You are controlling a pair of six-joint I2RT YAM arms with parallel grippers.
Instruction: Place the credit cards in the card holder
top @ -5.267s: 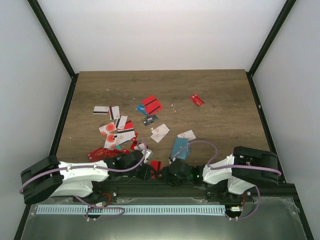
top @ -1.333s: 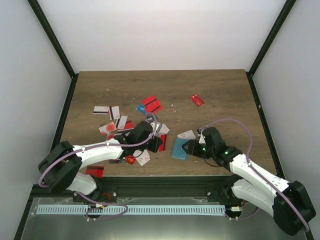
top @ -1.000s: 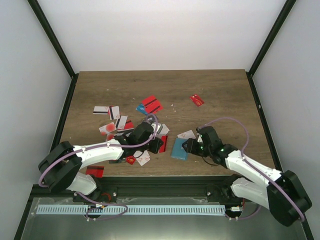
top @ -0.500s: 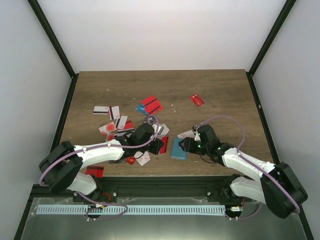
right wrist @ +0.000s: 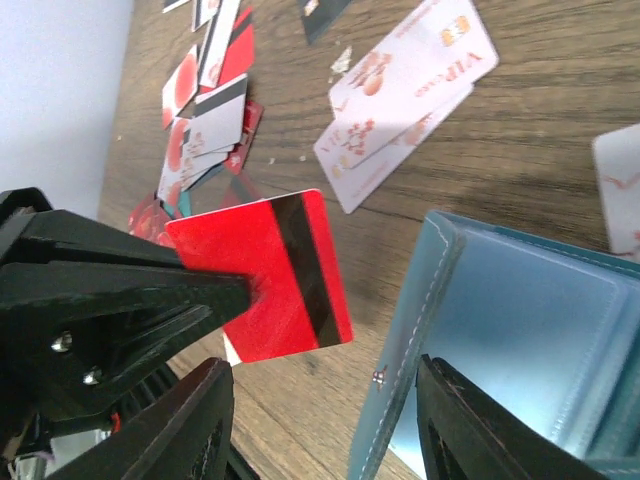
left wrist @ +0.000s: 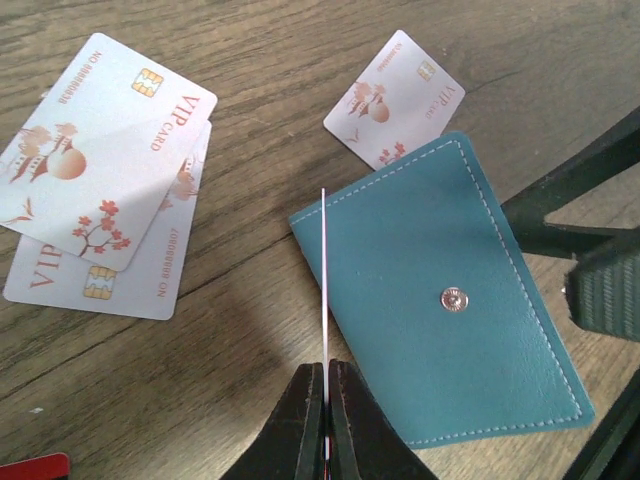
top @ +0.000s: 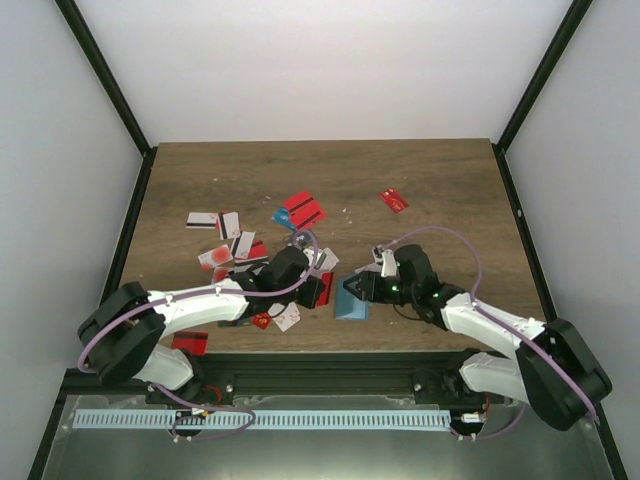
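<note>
**A:** From above, the left gripper (top: 318, 290) is clamped on a red card (top: 327, 288) just beside the card holder (top: 352, 303). The holder sits tilted near the table's (top: 440, 180) front edge, with the right gripper (top: 368, 291) at it. What worries you?

**B:** The holder looks propped, not pinned. A shove from the card could slide it.

**A:** Left wrist: the red card (left wrist: 324, 270) shows edge-on, with fingers (left wrist: 300, 420) tight on its near end. Its far end is by the holder's snap-button cover (left wrist: 455, 297). I can't tell if they touch.

**B:** Then it faces the outside, not a pocket. Pushed straight in, it'd likely buckle or slip.

**A:** Right wrist: the fingers (right wrist: 190, 420) are well apart with the raised cover edge (right wrist: 400, 330) between them. The light-blue pockets are open behind it.

**B:** Nothing pinches that cover, so it might flop shut first.
</note>
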